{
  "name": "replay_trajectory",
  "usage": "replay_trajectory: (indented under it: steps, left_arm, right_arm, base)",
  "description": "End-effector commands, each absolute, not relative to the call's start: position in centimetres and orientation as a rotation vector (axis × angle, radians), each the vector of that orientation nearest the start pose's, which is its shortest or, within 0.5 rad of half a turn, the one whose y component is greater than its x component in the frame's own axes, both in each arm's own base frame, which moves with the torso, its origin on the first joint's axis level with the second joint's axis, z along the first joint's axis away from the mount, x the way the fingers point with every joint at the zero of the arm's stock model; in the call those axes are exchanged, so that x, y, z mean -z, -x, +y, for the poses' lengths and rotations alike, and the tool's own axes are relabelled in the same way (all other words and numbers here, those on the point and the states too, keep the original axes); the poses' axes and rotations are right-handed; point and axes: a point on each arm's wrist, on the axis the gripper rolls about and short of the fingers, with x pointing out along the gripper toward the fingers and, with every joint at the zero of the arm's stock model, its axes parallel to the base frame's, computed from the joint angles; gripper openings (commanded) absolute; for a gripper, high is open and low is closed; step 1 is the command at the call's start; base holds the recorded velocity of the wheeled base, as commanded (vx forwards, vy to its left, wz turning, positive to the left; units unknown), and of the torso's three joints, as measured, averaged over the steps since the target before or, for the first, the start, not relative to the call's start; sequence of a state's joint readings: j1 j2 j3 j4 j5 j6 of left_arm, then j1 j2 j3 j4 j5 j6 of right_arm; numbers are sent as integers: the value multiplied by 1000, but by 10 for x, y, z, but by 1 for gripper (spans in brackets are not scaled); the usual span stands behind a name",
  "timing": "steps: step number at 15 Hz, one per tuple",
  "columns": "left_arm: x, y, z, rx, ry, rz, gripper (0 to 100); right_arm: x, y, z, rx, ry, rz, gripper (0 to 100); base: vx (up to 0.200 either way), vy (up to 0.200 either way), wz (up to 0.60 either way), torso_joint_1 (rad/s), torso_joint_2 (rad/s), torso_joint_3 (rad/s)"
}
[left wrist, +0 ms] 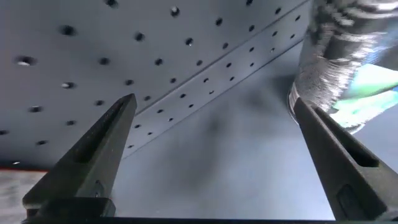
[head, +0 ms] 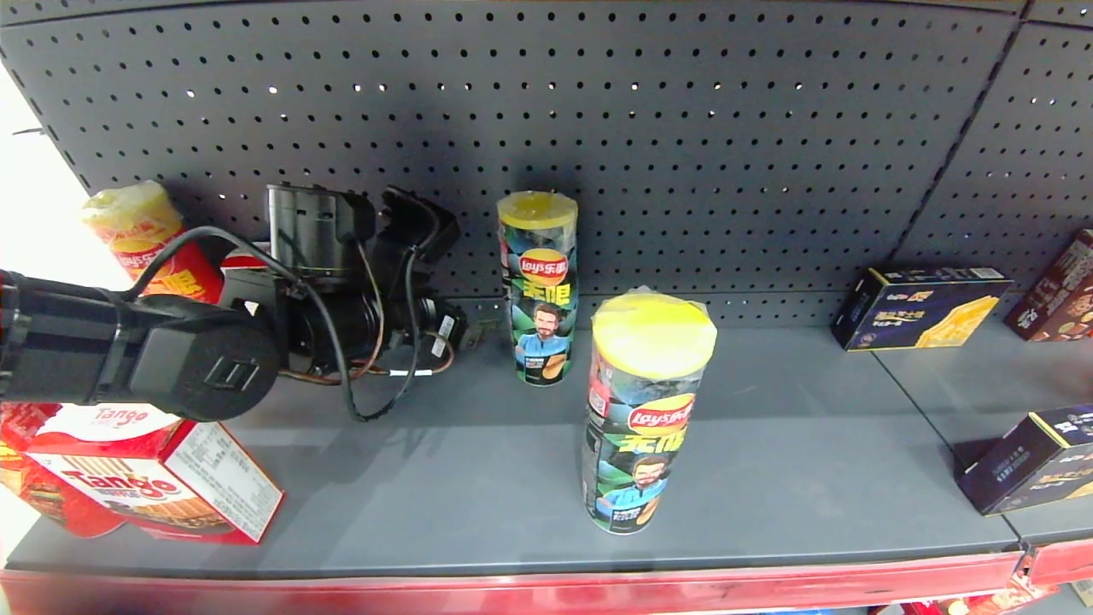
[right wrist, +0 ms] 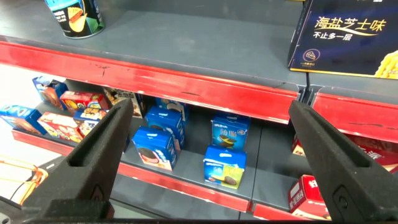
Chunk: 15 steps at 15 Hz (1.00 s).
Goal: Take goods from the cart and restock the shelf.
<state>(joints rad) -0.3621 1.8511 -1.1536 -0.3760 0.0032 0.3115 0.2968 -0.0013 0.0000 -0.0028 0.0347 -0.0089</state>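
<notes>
Two tall chip cans with yellow lids stand on the grey shelf (head: 811, 478): one at the back (head: 538, 286), one nearer the front edge (head: 645, 410). My left arm (head: 333, 290) lies over the shelf's left part, its wrist close to the pegboard and just left of the back can. My left gripper (left wrist: 214, 102) is open with nothing between its fingers, facing the pegboard's foot; the back can (left wrist: 339, 62) stands just outside one finger. My right gripper (right wrist: 211, 104) is open and empty, below the shelf's red front edge (right wrist: 186, 84). The front can's base (right wrist: 74, 15) sits above it.
A red chip can (head: 145, 239) and red wafer boxes (head: 162, 487) crowd the shelf's left end. Dark boxes (head: 922, 307) (head: 1033, 457) and a brown box (head: 1059, 286) lie on the right. Lower shelves hold blue cookie boxes (right wrist: 155, 146). Open shelf lies between the cans and the right-hand boxes.
</notes>
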Motion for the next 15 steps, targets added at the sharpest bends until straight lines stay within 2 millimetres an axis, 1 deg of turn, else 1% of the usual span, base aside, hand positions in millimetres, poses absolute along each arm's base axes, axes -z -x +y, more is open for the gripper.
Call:
replay_trajectory:
  steps: [1,15]
  left_arm:
    - [-189,-348,-134,411,-367,289,100]
    - [-188,-347,-166,480,-345,273,100]
  right_arm:
    - [-76,22,-6,-333,9,-5,100]
    - [-76,22,-6,-333,9,-5,100]
  base:
    - [0,0,0,0,0,0]
    - [0,0,0,0,0,0]
